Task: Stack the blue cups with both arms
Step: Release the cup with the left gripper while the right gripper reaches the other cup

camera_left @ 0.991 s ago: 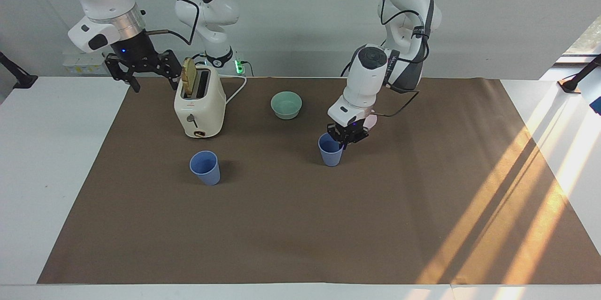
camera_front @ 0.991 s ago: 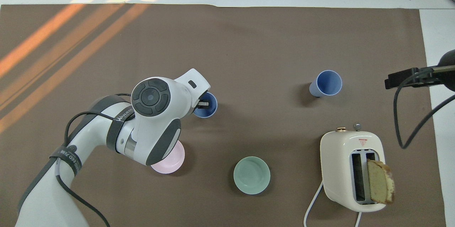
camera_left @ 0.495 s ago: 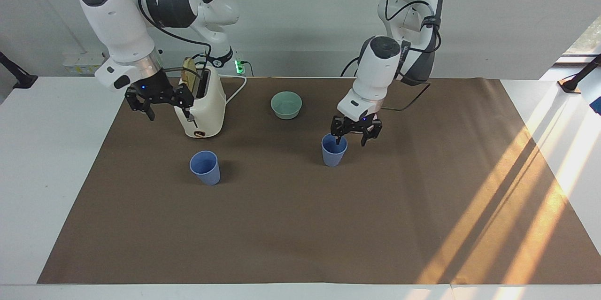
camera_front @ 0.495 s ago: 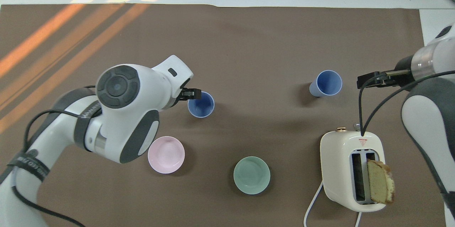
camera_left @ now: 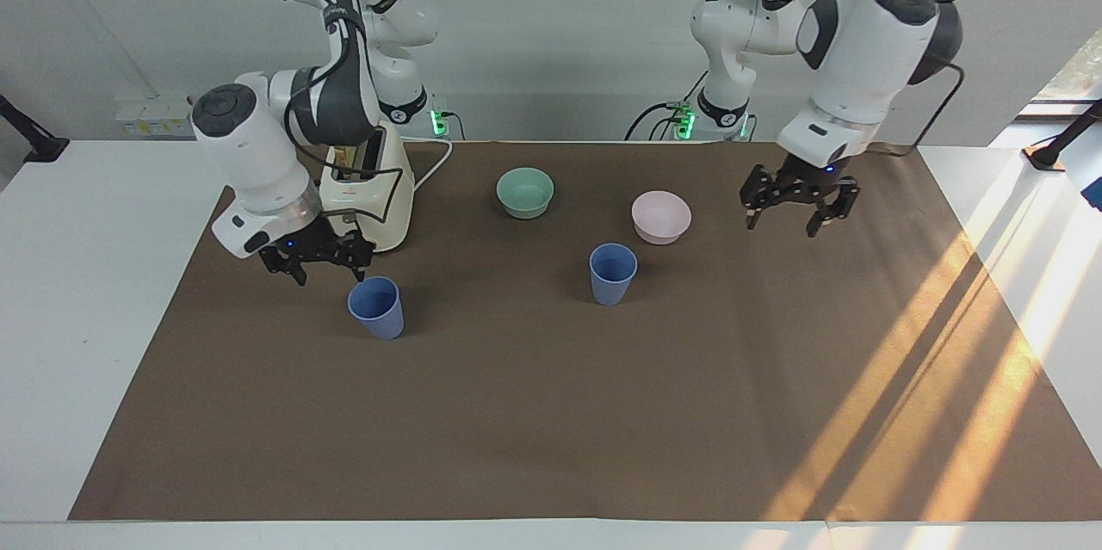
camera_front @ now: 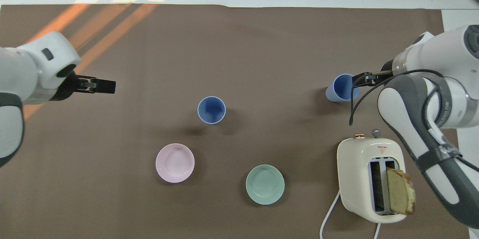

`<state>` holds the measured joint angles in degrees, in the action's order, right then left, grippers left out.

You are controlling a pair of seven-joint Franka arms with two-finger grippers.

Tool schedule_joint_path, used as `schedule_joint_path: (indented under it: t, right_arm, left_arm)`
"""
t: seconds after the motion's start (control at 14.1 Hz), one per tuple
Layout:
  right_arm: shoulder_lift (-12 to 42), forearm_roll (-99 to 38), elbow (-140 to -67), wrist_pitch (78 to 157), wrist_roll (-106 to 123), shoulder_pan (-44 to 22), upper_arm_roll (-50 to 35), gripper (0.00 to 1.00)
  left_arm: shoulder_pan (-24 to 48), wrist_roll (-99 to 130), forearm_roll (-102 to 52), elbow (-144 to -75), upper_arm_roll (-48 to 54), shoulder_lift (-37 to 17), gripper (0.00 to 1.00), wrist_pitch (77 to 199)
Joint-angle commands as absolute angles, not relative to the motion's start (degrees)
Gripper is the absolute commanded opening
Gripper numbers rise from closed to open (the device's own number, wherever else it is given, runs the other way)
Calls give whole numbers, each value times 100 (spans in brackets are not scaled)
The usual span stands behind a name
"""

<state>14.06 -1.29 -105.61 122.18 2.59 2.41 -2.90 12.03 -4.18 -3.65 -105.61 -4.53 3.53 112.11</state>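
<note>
Reaching down at the right arm's end of the brown mat [camera_left: 551, 412], the right gripper [camera_left: 317, 264] is hanging with its fingers spread just above the rim of the first blue cup [camera_left: 375, 306], which is standing upright on the mat, farther from the robots than the cream toaster [camera_left: 372, 197]; nothing is being gripped yet, and whether a fingertip is touching the rim cannot be told. A slice of bread [camera_front: 401, 191] is sticking up out of one toaster slot. Toward the middle, the mint-green bowl [camera_left: 525, 192] is sitting close to the robots' edge of the mat, and the second blue cup [camera_left: 613, 273] is standing upright and alone, well apart from the first, with the pale pink bowl [camera_left: 661, 217] just beside it and nearer to the robots. Over the bare mat toward the left arm's end, the left gripper [camera_left: 801, 207] is hovering with its fingers wide apart and empty, well clear of the second cup. The stacking is not yet done: both cups are resting separately on the mat, neither is lifted, and one is yet to be picked up, carried across and nested inside the other.
</note>
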Motion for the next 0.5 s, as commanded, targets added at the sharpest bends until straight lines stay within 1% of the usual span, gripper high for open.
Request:
schedule_joint_path:
  t: [0.0, 0.07, 0.14, 0.21, 0.28, 0.35, 0.42]
  right_arm:
    - [1730, -220, -10617, 12664, 141, 246, -299, 100]
    - [1766, -220, -10661, 12709, 149, 246, -308, 100]
    - [1767, -220, -10679, 12709, 149, 255, -308, 80]
    - [1767, -220, -10670, 12709, 184, 255, -308, 38]
    - [1767, -185, -10670, 12700, 211, 246, -308, 11]
    - [1767, -150, -10670, 12683, 211, 237, -308, 0]
    - [1767, -149, -10661, 12665, 211, 237, -308, 0]
  left_arm:
    - [722, -816, -299, -9636, -378, 202, 100, 10347]
    - [521, -948, -316, -9459, -378, 159, 100, 10153]
    - [440, -984, -290, -9318, -378, 150, 100, 9951]
    - [413, -984, -281, -9142, -378, 123, 100, 9793]
    - [404, -976, -281, -8984, -378, 19, 100, 9617]
    - [404, -976, -281, -8808, -378, -35, 100, 9380]
    - [396, -976, -290, -8667, -378, -87, 100, 9239]
